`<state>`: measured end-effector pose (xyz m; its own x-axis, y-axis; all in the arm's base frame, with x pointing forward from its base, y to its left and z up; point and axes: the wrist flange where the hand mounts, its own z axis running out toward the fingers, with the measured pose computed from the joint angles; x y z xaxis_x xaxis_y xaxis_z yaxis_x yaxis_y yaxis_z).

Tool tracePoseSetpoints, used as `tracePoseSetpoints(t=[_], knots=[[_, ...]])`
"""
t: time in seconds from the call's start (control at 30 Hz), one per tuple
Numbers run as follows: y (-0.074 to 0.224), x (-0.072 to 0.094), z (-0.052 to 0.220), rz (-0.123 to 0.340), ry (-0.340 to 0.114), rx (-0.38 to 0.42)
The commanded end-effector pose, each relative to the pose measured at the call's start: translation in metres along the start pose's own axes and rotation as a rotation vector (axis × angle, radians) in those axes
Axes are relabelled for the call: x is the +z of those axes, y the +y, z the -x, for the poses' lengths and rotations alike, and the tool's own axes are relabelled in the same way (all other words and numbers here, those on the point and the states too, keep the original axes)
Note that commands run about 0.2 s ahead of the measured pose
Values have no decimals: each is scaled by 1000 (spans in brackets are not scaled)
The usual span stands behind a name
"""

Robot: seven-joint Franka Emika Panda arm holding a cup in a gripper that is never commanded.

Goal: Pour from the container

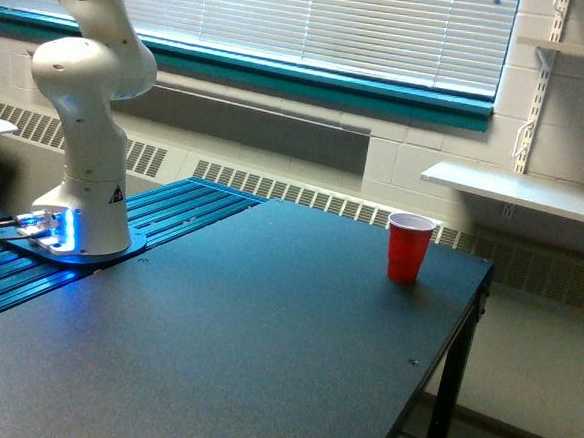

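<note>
The red cup (408,247) stands alone near the table (262,357) edge at the right, the arm (87,114) goes off the top left, so its gripper and the clear container are hidden, and a poor aim could spill or tip the cup

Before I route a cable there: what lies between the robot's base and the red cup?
Nothing: in the exterior view, only bare dark tabletop separates the robot base from the red cup.

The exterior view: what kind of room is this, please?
Probably a lab set up in a classroom or office. A robot arm is bolted to a dark work table, with painted block walls, window blinds and a long baseboard heater behind it.
</note>
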<state>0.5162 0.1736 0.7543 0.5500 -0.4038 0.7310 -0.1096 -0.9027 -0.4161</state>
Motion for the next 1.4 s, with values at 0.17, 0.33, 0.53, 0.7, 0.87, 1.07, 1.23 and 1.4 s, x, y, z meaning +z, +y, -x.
tracePoseSetpoints(t=[0.17,0.33,0.53,0.7,0.87,1.07,1.23,1.4], knots=[[-5,-4,6,-23,7,-15],[3,2,18,-19,11,-52],[12,7,38,-25,-13,-86],[21,12,60,-31,-45,-118],[28,18,84,-33,-80,-154],[37,25,113,-32,-124,-212],[43,31,134,-25,-158,-253],[51,38,155,-31,-204,-285]])
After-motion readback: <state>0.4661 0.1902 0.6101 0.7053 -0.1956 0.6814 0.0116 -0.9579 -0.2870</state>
